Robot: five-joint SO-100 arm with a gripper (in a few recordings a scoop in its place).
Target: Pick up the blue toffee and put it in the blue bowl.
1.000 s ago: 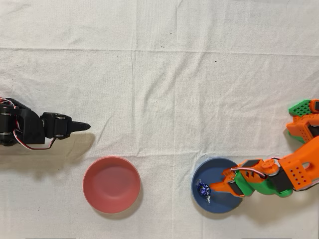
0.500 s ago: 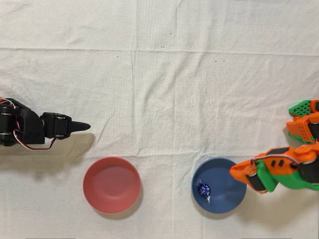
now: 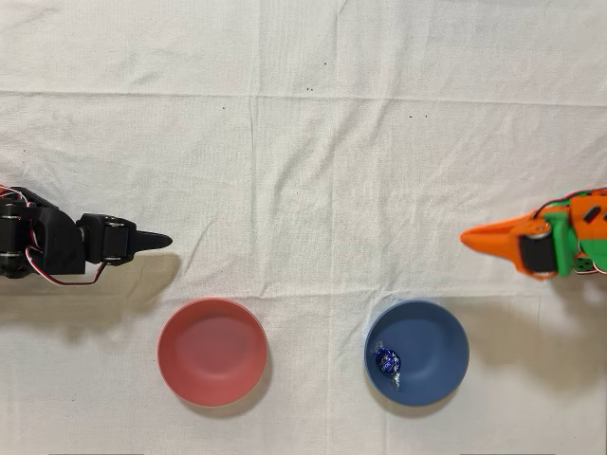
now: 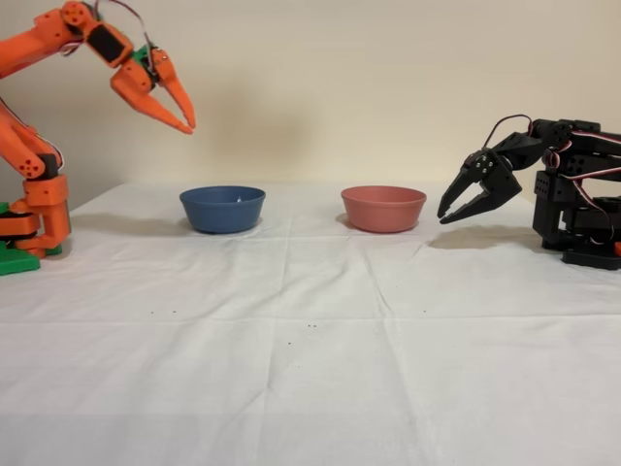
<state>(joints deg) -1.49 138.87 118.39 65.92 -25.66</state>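
White cloth (image 3: 313, 171) with soft creases covers the desk. Going left to right in the overhead view, the idle black arm (image 3: 57, 248) sits at the left edge with its pointed tip aimed toward the middle. Next comes the pinkish-red bowl (image 3: 212, 352), near the bottom, with nothing in it. Further right is the blue bowl (image 3: 418, 353). The blue toffee (image 3: 386, 359) lies inside the blue bowl, on the left part of its floor, with its silvery twisted end pointing down in the picture. At the right edge is the orange arm, and its claw (image 3: 484, 238) points left, up and to the right of the blue bowl and well apart from it. In the fixed view the sides are swapped: the orange arm stands at the left with its claw (image 4: 186, 118) high in the air, tilted down, above and a little left of the blue bowl (image 4: 222, 208). Its two fingers look pressed together at the tips, and they hold nothing. The pinkish-red bowl (image 4: 383, 208) sits right of the blue one, and the black arm (image 4: 543, 189) is at the far right.
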